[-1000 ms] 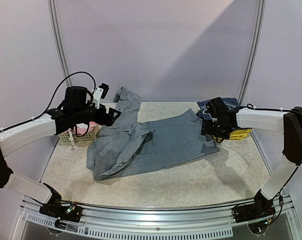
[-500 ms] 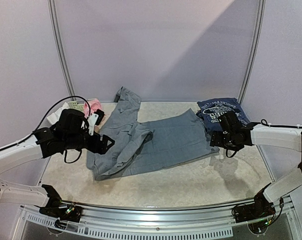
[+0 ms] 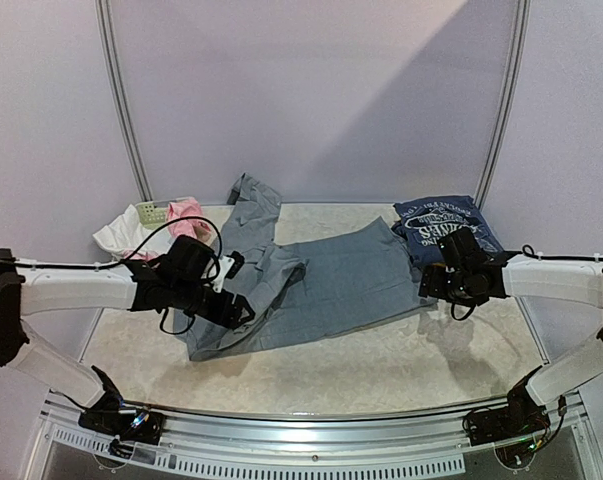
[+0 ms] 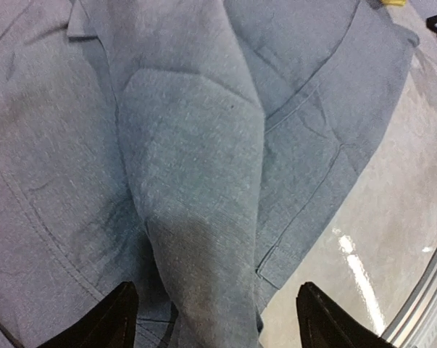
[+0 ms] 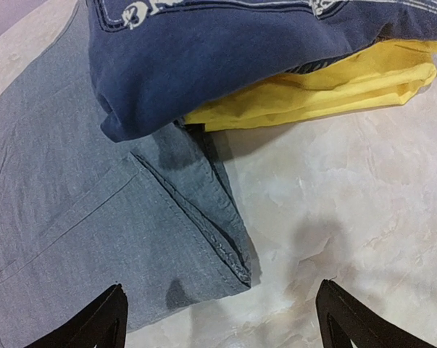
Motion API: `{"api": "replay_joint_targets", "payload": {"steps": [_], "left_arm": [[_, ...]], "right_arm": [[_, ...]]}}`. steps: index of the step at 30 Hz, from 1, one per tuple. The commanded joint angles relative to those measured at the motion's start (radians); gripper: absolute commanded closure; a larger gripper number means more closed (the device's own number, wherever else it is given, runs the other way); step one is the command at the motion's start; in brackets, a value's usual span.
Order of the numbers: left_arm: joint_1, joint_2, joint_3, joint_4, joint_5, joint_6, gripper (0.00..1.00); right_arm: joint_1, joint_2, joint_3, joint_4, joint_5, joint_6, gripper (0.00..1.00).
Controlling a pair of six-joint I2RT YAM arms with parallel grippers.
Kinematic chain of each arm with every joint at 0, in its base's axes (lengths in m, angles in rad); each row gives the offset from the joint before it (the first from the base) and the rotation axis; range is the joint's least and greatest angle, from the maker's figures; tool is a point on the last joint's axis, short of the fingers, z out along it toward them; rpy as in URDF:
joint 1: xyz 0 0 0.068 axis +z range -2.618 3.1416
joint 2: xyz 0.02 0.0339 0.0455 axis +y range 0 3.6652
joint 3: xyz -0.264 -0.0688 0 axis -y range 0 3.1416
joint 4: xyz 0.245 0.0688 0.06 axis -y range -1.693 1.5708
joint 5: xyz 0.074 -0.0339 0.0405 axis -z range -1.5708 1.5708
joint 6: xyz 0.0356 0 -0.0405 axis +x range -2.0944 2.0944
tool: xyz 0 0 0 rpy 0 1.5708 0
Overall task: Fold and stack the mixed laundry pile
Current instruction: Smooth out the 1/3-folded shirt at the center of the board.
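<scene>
1 grey trousers (image 3: pixel 331 285), 1 navy tee (image 3: pixel 443 222), 1 yellow pc (image 5: pixel 327 83).

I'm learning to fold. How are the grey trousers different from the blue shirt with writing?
The grey trousers lie spread out and rumpled; the navy printed tee is folded neatly. The trousers are plain and far bigger; the tee has white print. The trousers rest on the table; the tee sits on a folded yellow piece. Both are soft cloth.
</scene>
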Motion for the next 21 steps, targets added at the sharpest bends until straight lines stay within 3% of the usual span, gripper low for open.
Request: {"api": "replay_joint_targets", "payload": {"steps": [1,2,4,7,9,21], "left_arm": [[-0.018,0.111,0.061,0.045,-0.017,0.015,0.27],[-0.018,0.135,0.076,0.04,-0.023,0.02,0.3],[-0.018,0.173,0.098,0.03,-0.041,0.028,0.46],[-0.018,0.2,0.113,0.03,-0.058,0.037,0.82],[-0.018,0.204,0.121,0.022,-0.076,0.046,1.0],[-0.012,0.123,0.116,-0.056,-0.303,0.148,1.0]], "right_arm": [[-0.005,0.009,-0.01,0.024,-0.023,0.008,0.09],[-0.006,0.011,-0.01,0.024,-0.023,0.008,0.09],[-0.006,0.01,-0.01,0.02,-0.023,0.008,0.09],[-0.005,0.009,-0.013,0.018,-0.021,0.005,0.09],[-0.005,0.012,-0.014,0.02,-0.017,0.005,0.09],[-0.006,0.064,0.023,0.015,-0.007,-0.019,0.09]]}}
